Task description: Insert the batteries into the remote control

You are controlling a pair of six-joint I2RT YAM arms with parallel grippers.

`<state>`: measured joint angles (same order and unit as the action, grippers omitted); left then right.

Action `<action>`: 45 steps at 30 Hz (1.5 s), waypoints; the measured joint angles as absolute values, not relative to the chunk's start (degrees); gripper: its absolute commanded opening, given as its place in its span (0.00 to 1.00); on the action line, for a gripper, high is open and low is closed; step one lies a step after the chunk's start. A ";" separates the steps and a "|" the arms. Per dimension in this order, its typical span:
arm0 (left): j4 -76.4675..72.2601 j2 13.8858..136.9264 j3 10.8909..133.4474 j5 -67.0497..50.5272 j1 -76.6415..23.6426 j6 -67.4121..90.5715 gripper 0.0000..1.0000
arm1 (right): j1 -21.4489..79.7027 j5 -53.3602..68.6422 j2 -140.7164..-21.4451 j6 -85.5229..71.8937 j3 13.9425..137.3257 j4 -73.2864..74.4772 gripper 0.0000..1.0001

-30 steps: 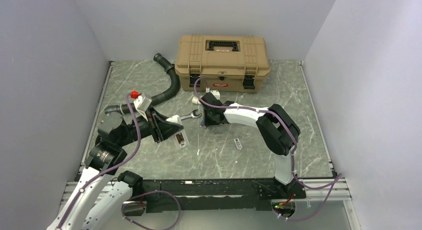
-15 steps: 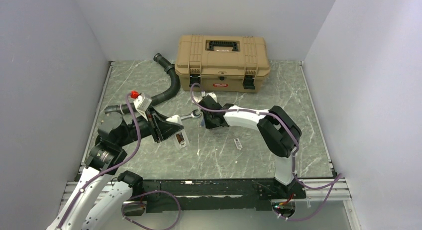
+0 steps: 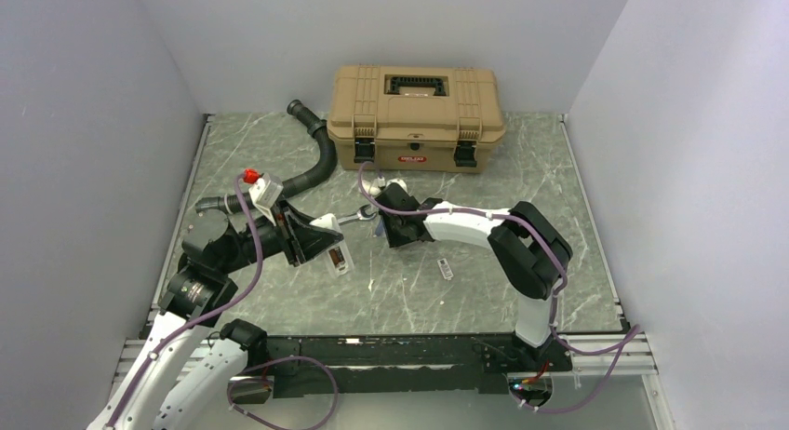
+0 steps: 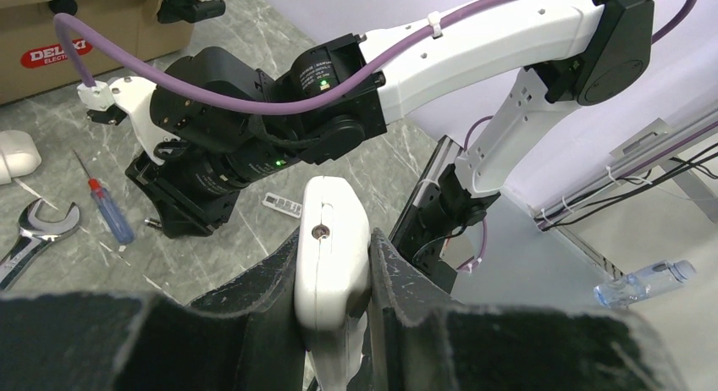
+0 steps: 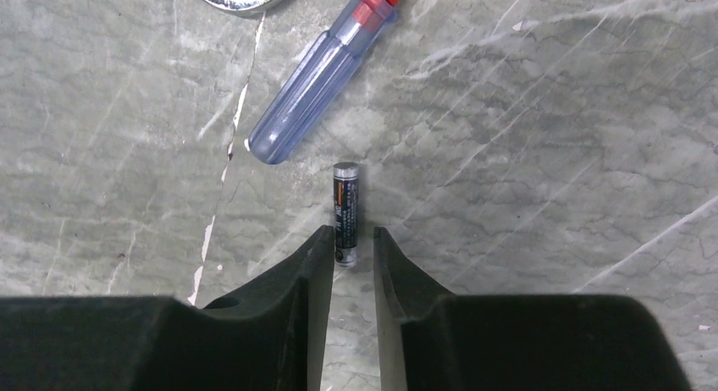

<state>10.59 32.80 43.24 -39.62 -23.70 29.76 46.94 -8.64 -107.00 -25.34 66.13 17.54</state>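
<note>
The remote control [image 4: 330, 264], a slim white handset, stands on edge between my left gripper's [image 4: 333, 241] jaws, which are shut on it. In the top view the remote control [image 3: 339, 255] is held well above the table at centre left. A dark battery [image 5: 345, 212] lies flat on the marble table. My right gripper [image 5: 350, 232] is low over it, open only narrowly. The battery's near end sits between the fingertips, close to the left finger [image 5: 317, 247], with a gap to the right one. In the top view my right gripper [image 3: 384, 227] points down at mid table.
A blue-handled screwdriver [image 5: 317, 82] lies just beyond the battery, beside a wrench [image 3: 356, 217]. A tan toolbox [image 3: 414, 102] and black hose [image 3: 316, 160] stand at the back. A small white strip [image 3: 446, 268] lies nearer the front. A stubby white piece [image 4: 15, 152] lies by the toolbox.
My right arm has shifted slightly toward the near right over the battery. My left arm and the remote control have not moved.
</note>
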 measured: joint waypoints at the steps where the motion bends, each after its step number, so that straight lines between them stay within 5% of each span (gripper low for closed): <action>1: 10.55 32.82 43.24 -39.59 -23.70 29.76 0.00 | 46.94 -8.56 -106.96 -25.23 66.04 17.56 0.23; 23: 10.13 32.93 43.24 -39.59 -23.70 29.89 0.00 | 48.49 -9.21 -106.87 -23.22 66.00 18.72 0.22; 45: 10.33 33.63 43.24 -38.63 -23.70 30.30 0.00 | 48.58 -8.36 -104.77 -22.46 63.61 17.87 0.00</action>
<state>10.33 33.63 43.24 -38.63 -23.70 30.30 48.58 -8.36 -104.77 -22.46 63.61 17.87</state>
